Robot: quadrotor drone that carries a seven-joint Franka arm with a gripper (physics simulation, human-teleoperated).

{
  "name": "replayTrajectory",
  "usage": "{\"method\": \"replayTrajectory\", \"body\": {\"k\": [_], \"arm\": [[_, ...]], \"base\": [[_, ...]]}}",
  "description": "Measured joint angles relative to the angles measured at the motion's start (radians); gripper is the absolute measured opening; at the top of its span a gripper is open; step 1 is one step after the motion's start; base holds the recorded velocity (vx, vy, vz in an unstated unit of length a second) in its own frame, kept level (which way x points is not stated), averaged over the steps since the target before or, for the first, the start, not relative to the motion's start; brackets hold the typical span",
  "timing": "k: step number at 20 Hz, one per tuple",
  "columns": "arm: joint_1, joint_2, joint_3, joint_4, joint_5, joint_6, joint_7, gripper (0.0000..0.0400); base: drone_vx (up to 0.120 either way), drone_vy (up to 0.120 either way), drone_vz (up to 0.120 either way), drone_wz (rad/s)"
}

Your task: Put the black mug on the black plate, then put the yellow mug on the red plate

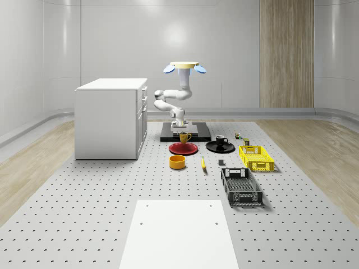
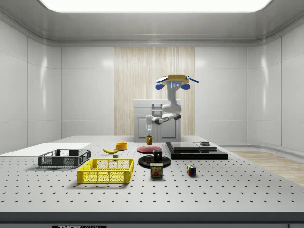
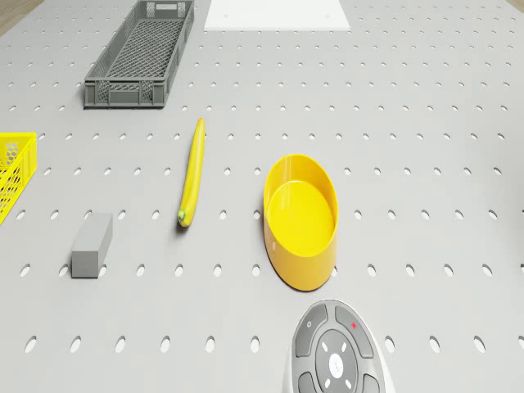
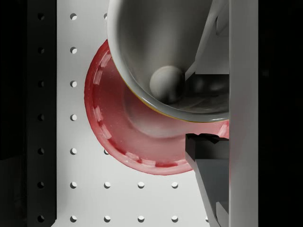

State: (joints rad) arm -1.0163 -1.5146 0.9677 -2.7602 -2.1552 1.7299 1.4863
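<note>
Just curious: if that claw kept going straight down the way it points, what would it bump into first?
Most likely the red plate: the claw, shut on the yellow mug, points down at it. The mug's base would probably touch first.

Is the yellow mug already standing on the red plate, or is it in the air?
In the air: the claw holds the yellow mug upright just above the red plate, with a gap visible in the side view.

Pale grey panelled walls (image 1: 112,39) enclose the room, with a wood-slat panel (image 1: 286,53). A white cabinet (image 1: 109,117) stands on the perforated grey table (image 1: 84,213); wooden floor (image 1: 33,168) surrounds it.
</note>
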Motion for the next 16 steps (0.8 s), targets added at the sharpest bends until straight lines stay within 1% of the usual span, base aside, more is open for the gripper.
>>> {"method": "replayTrajectory", "body": {"k": [8, 9, 10, 11, 12, 14, 16], "arm": [[-0.014, 0.024, -0.06, 0.042, -0.06, 0.021, -0.006, 0.011], [-0.014, 0.027, -0.064, 0.045, -0.064, 0.021, -0.007, 0.0154], [-0.014, 0.029, -0.067, 0.047, -0.067, 0.021, -0.008, 0.0209], [-0.013, 0.031, -0.069, 0.048, -0.069, 0.021, -0.009, 0.0251], [-0.011, 0.032, -0.067, 0.046, -0.068, 0.018, -0.01, 0.0284], [-0.005, 0.032, -0.058, 0.038, -0.06, 0.01, -0.011, 0.033], [0.003, 0.03, -0.042, 0.025, -0.047, -0.001, -0.013, 0.0357]], "base": [[0.0, 0.0, 0.0, 0.0], [0.0, 0.0, 0.0, 0.0], [0.0, 0.0, 0.0, 0.0], [0.0, 0.0, 0.0, 0.0], [0.0, 0.0, 0.0, 0.0], [0.0, 0.0, 0.0, 0.0], [0.0, 0.0, 0.0, 0.0]]}}
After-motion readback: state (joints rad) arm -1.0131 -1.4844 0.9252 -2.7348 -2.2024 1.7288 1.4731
